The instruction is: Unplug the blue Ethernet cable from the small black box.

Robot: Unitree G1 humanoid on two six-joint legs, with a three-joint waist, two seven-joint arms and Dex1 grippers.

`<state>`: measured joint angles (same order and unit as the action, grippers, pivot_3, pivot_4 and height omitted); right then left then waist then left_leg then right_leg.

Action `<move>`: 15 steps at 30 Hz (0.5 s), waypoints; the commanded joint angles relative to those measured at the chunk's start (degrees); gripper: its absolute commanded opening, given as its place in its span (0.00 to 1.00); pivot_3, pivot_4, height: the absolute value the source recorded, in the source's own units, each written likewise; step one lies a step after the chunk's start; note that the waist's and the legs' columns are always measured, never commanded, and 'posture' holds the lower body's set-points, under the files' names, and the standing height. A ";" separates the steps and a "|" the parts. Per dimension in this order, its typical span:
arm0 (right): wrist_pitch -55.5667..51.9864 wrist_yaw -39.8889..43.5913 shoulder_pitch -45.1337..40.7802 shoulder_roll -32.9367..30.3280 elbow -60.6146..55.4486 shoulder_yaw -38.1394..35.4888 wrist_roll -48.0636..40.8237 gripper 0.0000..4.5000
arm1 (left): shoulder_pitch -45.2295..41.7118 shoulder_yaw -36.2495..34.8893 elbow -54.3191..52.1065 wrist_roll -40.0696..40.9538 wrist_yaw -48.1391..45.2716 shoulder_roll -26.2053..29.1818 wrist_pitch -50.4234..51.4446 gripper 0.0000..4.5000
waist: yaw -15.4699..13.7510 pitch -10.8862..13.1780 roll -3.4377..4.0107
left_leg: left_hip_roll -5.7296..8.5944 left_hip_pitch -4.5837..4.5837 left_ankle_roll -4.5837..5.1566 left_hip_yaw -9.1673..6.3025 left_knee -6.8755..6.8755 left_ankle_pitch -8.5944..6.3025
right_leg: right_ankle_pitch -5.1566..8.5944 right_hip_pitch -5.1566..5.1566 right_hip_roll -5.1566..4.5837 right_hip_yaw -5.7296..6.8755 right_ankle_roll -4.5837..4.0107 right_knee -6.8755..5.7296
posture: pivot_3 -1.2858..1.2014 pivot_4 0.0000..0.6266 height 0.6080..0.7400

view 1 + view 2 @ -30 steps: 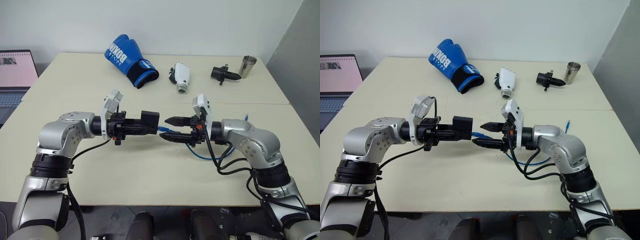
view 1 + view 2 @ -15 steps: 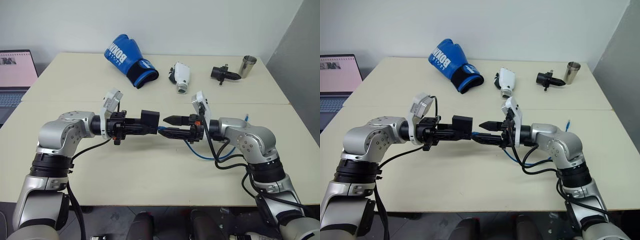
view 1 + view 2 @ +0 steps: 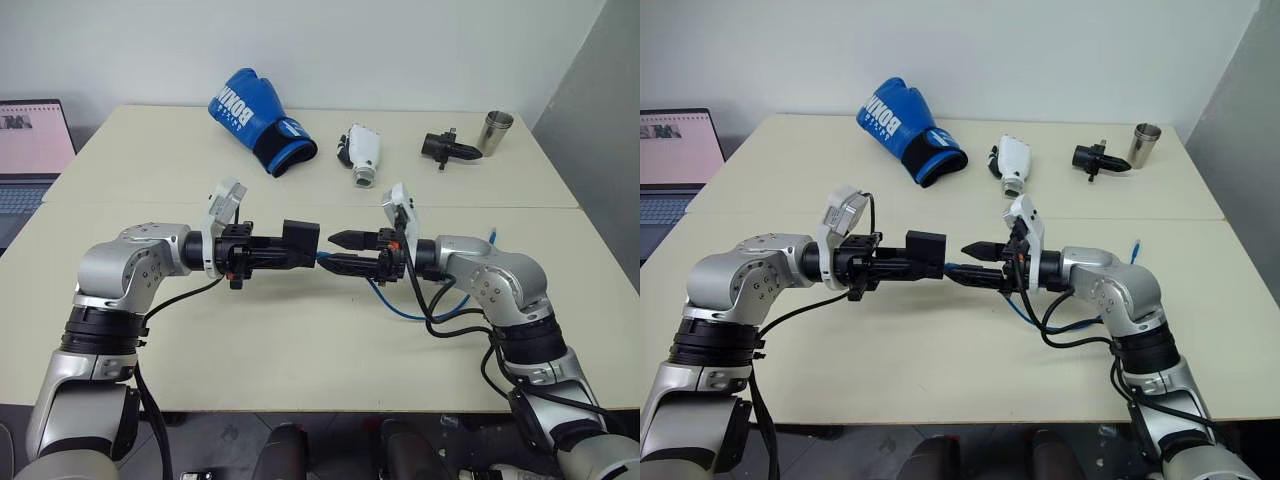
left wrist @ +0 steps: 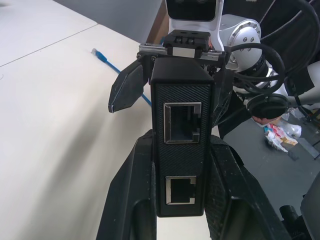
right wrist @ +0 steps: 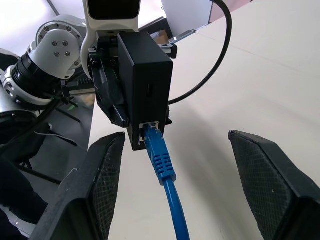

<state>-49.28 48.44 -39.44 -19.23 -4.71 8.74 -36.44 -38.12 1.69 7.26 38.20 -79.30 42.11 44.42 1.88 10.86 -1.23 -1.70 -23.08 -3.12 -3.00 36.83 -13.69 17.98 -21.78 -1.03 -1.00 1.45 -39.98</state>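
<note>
Head view: the left gripper (image 3: 300, 243) is clamped on the box (image 3: 301, 240) above the bench (image 3: 300, 340). The right gripper (image 3: 345, 252) faces it, fingers apart around the cable (image 3: 325, 258), which is plugged into the box. Its slack loops down to the bench. Farther back lie one boxing glove (image 3: 255, 118), one white device (image 3: 360, 153), one black gadget (image 3: 447, 147) and one steel cup (image 3: 494, 132); one laptop (image 3: 30, 150) sits at the left.

Left wrist view: the box (image 4: 182, 140) shows two empty ports on this face.

Right wrist view: the plug (image 5: 156, 145) sits in the box's (image 5: 147, 90) lower port. The cord looks light and limp, the plug stiff with a likely fragile latch. The ribbed boot behind the plug seems the best hold.
</note>
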 commanded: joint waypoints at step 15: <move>-0.67 1.62 -0.91 0.30 -1.25 -1.12 -1.09 0.44 | -0.62 -1.78 -1.32 0.58 -0.22 -0.05 -0.70 0.18 | 0.00 0.00 0.00 | 0.00 0.00 0.00 0.00 0.00 0.00 | 0.00 0.00 0.00 0.00 0.00 0.00 | 0.52 0.24 1.00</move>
<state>-49.70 49.70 -39.44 -18.96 -4.72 9.19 -36.35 -38.12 1.69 7.26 38.06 -79.01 41.74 44.39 1.88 10.86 -1.24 -1.70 -23.08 -3.12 -3.00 36.83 -13.69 17.98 -21.78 -1.03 -1.00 1.45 -39.98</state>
